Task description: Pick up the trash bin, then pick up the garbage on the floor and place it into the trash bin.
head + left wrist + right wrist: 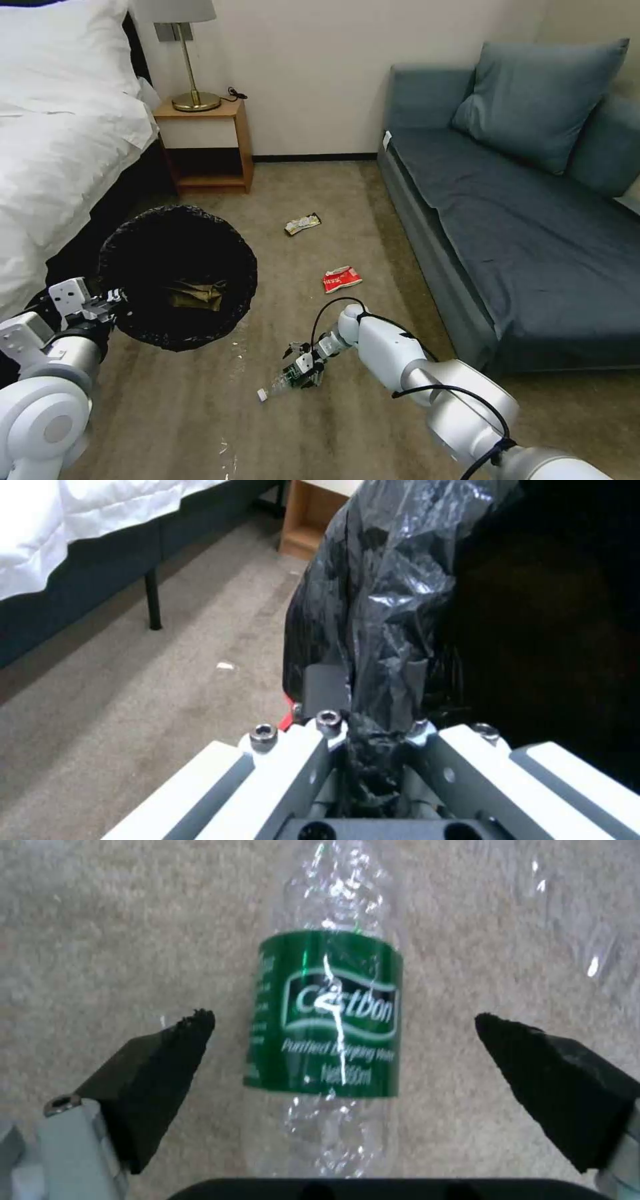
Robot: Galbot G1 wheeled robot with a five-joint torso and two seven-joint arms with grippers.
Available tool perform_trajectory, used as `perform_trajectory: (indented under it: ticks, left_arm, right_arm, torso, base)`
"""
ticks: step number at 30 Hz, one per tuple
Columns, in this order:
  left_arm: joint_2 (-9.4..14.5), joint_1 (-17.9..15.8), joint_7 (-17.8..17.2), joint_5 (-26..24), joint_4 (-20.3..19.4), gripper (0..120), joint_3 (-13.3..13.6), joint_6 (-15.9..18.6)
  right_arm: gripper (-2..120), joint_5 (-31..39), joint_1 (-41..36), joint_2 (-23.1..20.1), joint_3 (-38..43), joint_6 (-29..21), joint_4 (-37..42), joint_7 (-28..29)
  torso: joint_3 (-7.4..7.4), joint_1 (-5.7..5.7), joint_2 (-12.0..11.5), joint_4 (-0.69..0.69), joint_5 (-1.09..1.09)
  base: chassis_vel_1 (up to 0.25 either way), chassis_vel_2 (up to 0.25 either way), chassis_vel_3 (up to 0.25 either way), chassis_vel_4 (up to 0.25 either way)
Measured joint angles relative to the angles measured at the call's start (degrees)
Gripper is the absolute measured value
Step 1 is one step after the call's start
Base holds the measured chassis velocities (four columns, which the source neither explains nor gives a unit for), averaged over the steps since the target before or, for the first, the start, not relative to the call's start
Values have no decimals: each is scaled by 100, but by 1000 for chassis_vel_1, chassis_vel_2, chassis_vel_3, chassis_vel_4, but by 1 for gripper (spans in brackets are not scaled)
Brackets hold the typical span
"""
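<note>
Head view shows the left claw (117,297) pinched on the bag-lined rim of the trash bin (178,277), carrying it off the floor with its mouth tipped toward the robot, presumably so litter can be dropped straight in. A tan paper bag (195,295) already lies inside. In the left wrist view the crinkled black liner (373,645) is bunched between the closed fingers, which is what secures the bin.

The right arm reaches forward and down with its wrist bent toward the carpet. The right claw (343,1050) is spread wide, one dark pad (160,1075) on either side of the clear bottle (330,1010) without touching it; the green label sits midway between them, a sensible place to squeeze. Beyond that claw, farther from the robot, lie the red wrapper (342,279) and then the yellowish-silver wrapper (303,223).
</note>
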Motion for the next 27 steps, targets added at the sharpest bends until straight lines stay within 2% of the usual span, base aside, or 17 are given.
perform_trajectory:
  ticks: [18, 20, 21, 23, 24, 26, 27]
  left_arm:
    - [-36, 57, 26, 21, -61, 0, -14, -21]
    - [-53, 55, 30, 28, -63, 0, -9, -22]
    - [-53, 55, 30, 28, -63, 0, -9, -22]
    - [-58, 66, 38, 37, -68, 0, -8, -26]
    - [-58, 66, 38, 37, -68, 0, -8, -26]
    - [-55, 78, 52, 38, -72, 0, -19, -35]
    - [-55, 78, 52, 38, -72, 0, -19, -35]
  right_arm:
    - [98, 23, 35, -4, 3, -104, -186, 57]
    - [89, 24, 41, -4, 1, -109, -198, 59]
    - [89, 24, 41, -4, 1, -109, -198, 59]
    - [79, 33, 24, -5, -1, -127, -204, 62]
    - [79, 33, 24, -5, -1, -127, -204, 62]
    - [66, 46, -7, -6, -4, -153, -223, 85]
    - [66, 46, -7, -6, -4, -153, -223, 85]
  torso:
    - [0, 0, 0, 0, 0]
    - [0, 0, 0, -1, 0]
    - [0, 0, 0, -1, 0]
    - [0, 0, 0, 0, 0]
    - [0, 0, 0, 0, 0]
    - [0, 0, 0, 0, 0]
    - [0, 0, 0, 0, 0]
  base:
    - [0, 0, 0, 0]
    - [0, 0, 0, 0]
    - [0, 0, 0, 0]
    - [0, 0, 0, 0]
    - [0, 0, 0, 0]
    - [0, 0, 0, 0]
    - [0, 0, 0, 0]
